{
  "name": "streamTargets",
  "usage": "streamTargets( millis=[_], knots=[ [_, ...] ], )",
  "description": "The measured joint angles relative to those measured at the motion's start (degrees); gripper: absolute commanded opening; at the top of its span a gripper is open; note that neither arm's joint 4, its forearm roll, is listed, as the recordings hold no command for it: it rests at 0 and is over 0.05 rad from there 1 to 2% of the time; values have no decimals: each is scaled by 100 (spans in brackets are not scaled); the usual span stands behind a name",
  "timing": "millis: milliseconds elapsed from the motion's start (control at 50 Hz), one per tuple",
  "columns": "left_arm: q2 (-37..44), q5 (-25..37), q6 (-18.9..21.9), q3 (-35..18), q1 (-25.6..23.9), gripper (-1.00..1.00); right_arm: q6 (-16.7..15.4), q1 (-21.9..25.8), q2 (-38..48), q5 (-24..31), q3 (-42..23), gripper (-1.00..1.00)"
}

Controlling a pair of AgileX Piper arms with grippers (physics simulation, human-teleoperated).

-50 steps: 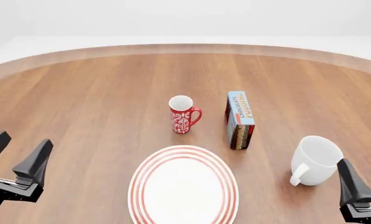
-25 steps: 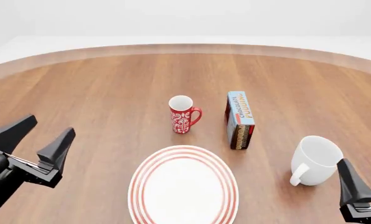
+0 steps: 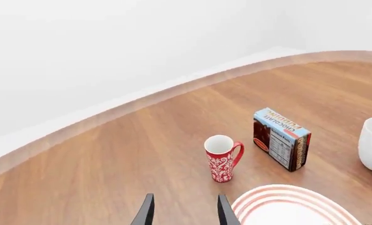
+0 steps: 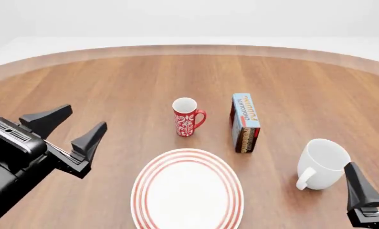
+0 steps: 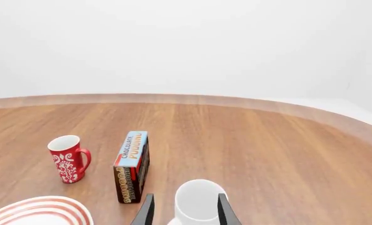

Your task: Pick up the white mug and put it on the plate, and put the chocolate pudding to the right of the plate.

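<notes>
My left gripper hangs spread wide and empty over the brown wooden table. The right gripper is spread too, just in front and to the right of the glossy white mug. That sits right of the red-ringed white plate; the blue-faced chocolate pudding carton stands behind.

The left arm, a black jointed limb, reaches in from the desk's near left corner, angled forward and toward the middle. Its black two-fingered pincer hangs above the desk with the jaws spread wide and nothing between them. In the left wrist view its two fingertips show well apart. The right pincer sits at the near right corner; only one dark finger shows clearly, pointing up, with its jaws parted in the right wrist view.
</notes>
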Motion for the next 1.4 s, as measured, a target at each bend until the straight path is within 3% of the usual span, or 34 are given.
streamTargets(
  millis=[680,1400],
  knots=[
    [1499,-462,69,-824,-1015,100,0,0,0,1,0,100],
    [2557,-466,60,-1585,-1879,100,-2,0,0,0,0,100]
  ],
)
